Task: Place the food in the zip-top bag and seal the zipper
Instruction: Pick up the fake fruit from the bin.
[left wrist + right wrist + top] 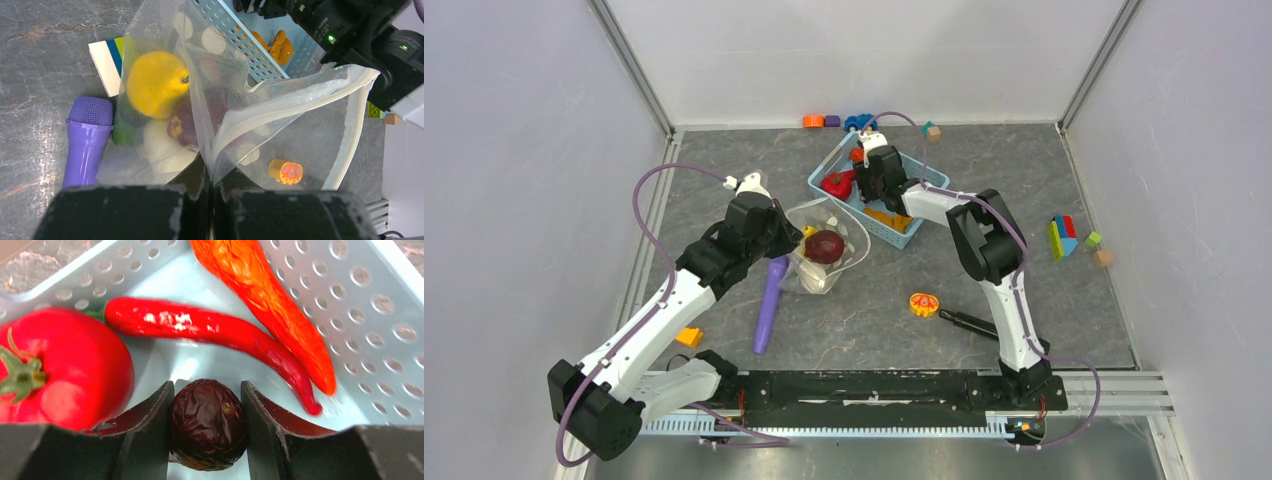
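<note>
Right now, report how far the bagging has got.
Done: yellow pepper sits in the zip-top bag, pinched by the left gripper. In hand: right gripper, jaws pinching a dark ball in the basket. Remaining: tomato, chili, carrot; zipper unsealed.

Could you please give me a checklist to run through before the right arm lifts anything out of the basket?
1. The dark ball sits between the right fingers, touched on both sides: ok.
2. The ball is off the basket floor: cannot tell.
3. The tomato is clear of the fingers: cannot tell, it lies close beside one.
4. The left fingers pinch the bag at its edge: ok.
5. Bag mouth open, zipper unsealed: ok.
</note>
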Available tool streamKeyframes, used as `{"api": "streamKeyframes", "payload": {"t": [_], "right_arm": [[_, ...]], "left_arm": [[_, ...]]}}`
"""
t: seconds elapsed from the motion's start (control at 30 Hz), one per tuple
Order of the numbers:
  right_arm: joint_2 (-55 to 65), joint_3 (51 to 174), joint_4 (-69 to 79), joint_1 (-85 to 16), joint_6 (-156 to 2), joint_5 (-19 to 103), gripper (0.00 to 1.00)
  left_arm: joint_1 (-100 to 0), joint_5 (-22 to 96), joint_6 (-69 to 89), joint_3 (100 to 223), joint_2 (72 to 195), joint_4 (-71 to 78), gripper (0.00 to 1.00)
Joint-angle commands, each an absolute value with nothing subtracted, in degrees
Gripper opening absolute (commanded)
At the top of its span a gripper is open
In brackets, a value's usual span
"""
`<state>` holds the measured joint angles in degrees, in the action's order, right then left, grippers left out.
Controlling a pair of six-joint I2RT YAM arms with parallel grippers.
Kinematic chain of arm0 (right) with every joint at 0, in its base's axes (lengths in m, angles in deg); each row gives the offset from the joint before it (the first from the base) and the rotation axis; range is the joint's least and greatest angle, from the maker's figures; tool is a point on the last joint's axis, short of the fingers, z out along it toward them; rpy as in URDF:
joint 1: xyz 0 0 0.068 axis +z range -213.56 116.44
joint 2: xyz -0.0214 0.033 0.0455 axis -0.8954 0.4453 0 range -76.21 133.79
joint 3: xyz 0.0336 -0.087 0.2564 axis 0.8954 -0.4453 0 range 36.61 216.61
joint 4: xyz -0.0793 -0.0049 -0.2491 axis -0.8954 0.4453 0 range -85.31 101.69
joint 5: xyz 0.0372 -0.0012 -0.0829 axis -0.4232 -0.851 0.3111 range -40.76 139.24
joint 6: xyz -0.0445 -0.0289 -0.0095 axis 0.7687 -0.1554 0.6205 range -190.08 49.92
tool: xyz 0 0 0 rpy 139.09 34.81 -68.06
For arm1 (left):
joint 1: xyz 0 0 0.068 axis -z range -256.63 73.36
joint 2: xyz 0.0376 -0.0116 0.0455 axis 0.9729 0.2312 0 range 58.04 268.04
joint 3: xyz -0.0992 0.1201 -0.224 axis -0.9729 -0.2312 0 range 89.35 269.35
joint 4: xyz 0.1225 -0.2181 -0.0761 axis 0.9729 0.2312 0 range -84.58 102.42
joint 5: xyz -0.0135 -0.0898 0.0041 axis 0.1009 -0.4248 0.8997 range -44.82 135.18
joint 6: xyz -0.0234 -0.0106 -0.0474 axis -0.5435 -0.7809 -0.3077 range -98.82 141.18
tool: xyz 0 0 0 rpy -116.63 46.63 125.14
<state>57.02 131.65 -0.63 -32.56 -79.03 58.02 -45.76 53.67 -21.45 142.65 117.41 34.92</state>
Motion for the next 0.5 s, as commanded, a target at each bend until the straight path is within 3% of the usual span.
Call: {"api": "streamKeyframes", "payload": {"t": [0.0,0.27,0.47], "right_arm": [[45.90,127.63,-4.73,-32.62,-77.89,58.65,0.24],[28.63,118.70,-6.94,-32.54,-75.34,53.89,0.20],[15.13,109.63,-11.43,-30.81,-73.41,37.62,0.20]], "left_arm": [[-45.87,53.95,-23.29,143.67,117.62,33.51,0.02],[-45.87,54.04,-24.06,143.10,117.31,32.89,0.02],[-45.87,54.05,-24.95,142.88,117.70,32.59,0.02]]}}
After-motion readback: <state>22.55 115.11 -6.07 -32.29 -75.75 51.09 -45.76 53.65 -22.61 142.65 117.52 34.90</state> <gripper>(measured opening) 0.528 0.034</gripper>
